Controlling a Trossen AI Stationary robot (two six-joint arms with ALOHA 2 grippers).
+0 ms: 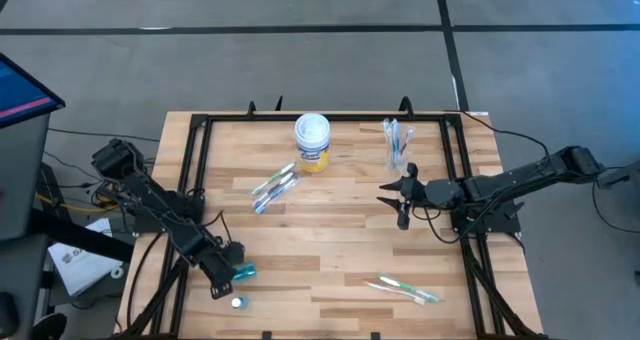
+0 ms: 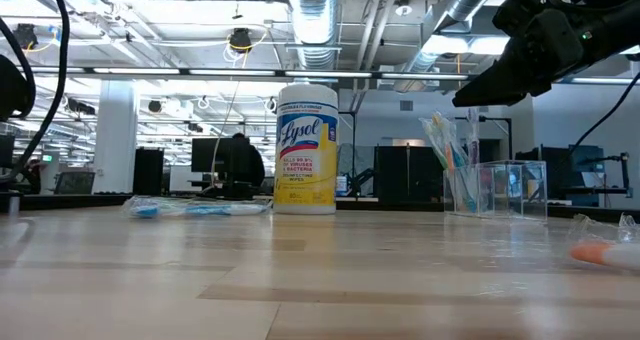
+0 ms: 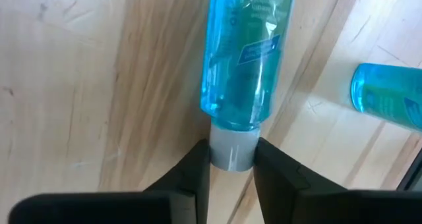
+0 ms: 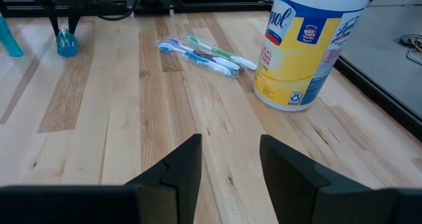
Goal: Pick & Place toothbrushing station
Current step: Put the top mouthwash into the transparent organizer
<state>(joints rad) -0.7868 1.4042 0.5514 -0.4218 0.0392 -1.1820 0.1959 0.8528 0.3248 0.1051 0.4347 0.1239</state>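
The left pincer [image 3: 231, 168] is seen low at the near left corner of the tabletop [image 1: 340, 235], with its two fingers closed against the grey cap of a small blue tube [image 3: 247, 53] that lies flat on the wood. The cap is probably chosen because it is narrow and firm, while the soft body would slip or be squeezed. A second blue tube [image 3: 389, 95] lies just beside it. The right pincer [image 1: 400, 202] is held above the tabletop, its fingers apart and empty, near the clear plastic cups [image 2: 495, 188]. In one cup several toothbrushes [image 2: 445, 145] stand upright, so this is judged to be the collecting place. More toothbrushes [image 4: 204, 56] lie loose beside the Lysol canister [image 4: 310, 43], and another pair [image 1: 405, 289] lies near the front edge.
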